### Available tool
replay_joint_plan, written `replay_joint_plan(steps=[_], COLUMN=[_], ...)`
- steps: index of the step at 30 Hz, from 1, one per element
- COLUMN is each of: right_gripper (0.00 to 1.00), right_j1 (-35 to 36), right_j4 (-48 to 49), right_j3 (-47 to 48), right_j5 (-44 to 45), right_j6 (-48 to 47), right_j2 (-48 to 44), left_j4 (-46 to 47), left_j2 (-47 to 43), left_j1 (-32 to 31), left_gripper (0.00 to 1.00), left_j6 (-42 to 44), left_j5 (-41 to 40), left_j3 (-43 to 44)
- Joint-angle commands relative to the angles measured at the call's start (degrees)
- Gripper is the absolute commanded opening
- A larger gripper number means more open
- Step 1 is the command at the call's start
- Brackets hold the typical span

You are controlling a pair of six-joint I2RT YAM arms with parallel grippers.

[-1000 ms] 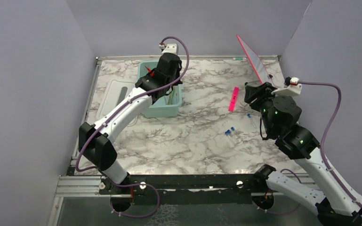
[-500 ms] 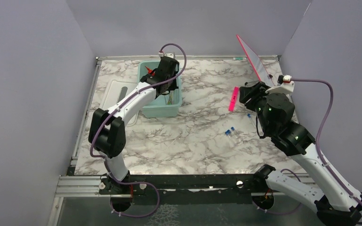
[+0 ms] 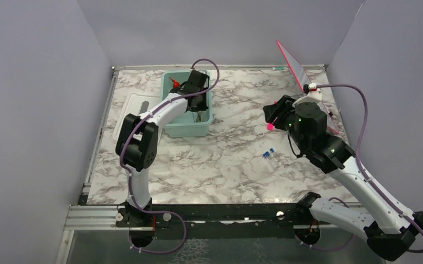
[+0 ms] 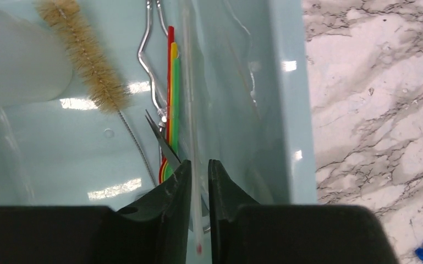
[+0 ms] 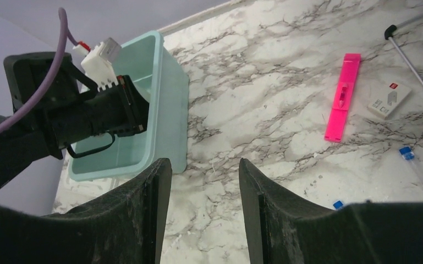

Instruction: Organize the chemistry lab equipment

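My left gripper (image 4: 199, 163) is down inside the teal tub (image 4: 291, 110), its jaws a narrow gap apart. A thin clear rod (image 4: 189, 82) runs between them, close to the left finger and free of the right one. Wire metal tongs (image 4: 153, 82), coloured strips (image 4: 172, 93), a bristle brush (image 4: 91, 60) and the white squeeze bottle (image 4: 16, 60) lie in the tub; the bottle's red nozzle (image 3: 175, 82) shows from above. Tiny blue-capped vials (image 3: 268, 153) lie on the marble. My right gripper (image 5: 205, 160) hangs open over bare marble, with nothing between its fingers.
A flat pink strip (image 5: 341, 99), a small white card (image 5: 388, 102) and a thin rod with black ends (image 5: 410, 63) lie at the right. The white lid (image 3: 137, 110) rests left of the tub. A pink-edged whiteboard leans at the back right.
The left gripper has reached deeper into the tub and its jaws have parted a little off the clear rod. The right arm has swung left and forward, over the pink strip.
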Motion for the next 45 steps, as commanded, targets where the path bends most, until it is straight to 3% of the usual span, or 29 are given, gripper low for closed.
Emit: replay_joint_plan(steps=[1,8,18,23,30,34,37,45], right_gripper=[0.53,0.53,0.53,0.55,0.62,0.62,0.62,0.62], right_j1=[-0.1,-0.1,-0.1,-0.1,-0.1,-0.1,-0.1,-0.4], right_j4=[1.4,2.4,1.8,1.8,-2.8,-5.6,-8.3,-12.5], right_j3=[0.4,2.9,4.9,4.9,5.2,4.1,2.9,-1.0], right_j5=[-3.7,-6.7,-13.8,-14.0,-10.6,-9.0,-7.1,-6.2], right_j6=[-1.0,-1.3,-1.7,-3.0,-6.2,-7.3,-6.4,-3.8], right_j2=[0.9,5.6,14.9,18.4,24.3,26.9,28.4,30.5], left_j4=[0.2,-4.9,-14.3,-20.1,-21.9,-18.6,-13.4,-4.9], left_j2=[-2.6,-10.6,-28.3,-35.8,-41.9,-41.4,-40.1,-34.5], left_j1=[0.2,0.6,2.0,2.5,2.5,2.5,2.5,2.5], left_gripper=[0.25,0.41,0.56,0.56,0.45,0.43,0.36,0.36], left_j6=[1.7,3.3,3.8,2.7,1.2,1.7,2.7,3.6], left_j5=[3.3,3.4,-1.8,-0.6,3.3,1.6,0.3,-0.9], left_j3=[3.9,4.6,-5.2,-10.3,-21.2,-25.2,-26.9,-26.7])
